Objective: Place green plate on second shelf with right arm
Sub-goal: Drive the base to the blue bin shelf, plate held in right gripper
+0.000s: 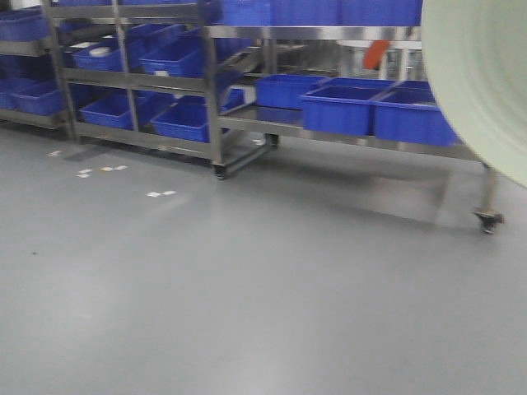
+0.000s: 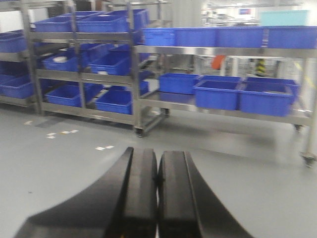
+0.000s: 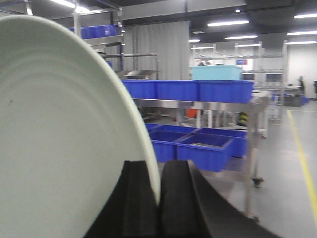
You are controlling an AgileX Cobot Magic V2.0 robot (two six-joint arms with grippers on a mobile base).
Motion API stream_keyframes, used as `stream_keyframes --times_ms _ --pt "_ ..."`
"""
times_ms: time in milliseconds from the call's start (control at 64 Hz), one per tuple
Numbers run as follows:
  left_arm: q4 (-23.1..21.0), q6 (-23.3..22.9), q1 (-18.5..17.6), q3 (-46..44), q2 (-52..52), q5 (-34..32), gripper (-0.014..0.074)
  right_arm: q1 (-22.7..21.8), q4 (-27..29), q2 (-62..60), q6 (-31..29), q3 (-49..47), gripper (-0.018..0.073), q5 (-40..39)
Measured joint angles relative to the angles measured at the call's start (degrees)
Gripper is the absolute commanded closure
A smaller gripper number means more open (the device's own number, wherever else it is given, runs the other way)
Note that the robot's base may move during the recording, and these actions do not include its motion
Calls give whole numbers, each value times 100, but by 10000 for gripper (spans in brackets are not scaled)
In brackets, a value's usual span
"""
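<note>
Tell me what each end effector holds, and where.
Right end effector pinches the green plate by its rim; left end effector is shut on nothing.

The pale mint-green glossy round plate (image 3: 64, 139) is showing faint concentric rings on an otherwise plain face. The rectangular plastic bins (image 1: 338, 107) are showing a saturated royal blue against the silvery-grey metal shelving (image 1: 251, 123). The smooth floor (image 1: 247, 296) is reading as flat mid-grey, with small white tape marks (image 1: 160, 194) dotting it and a thin painted yellow line (image 3: 303, 163) crossing it. One plastic box (image 3: 216, 73) is showing pale turquoise. The left gripper (image 2: 158, 158) and right gripper (image 3: 159, 171) are both appearing matt black.
</note>
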Motion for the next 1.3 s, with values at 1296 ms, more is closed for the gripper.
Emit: stream_keyframes --times_ms 1296 --pt "0 0 11 0 0 0 466 0 0 0 0 0 505 0"
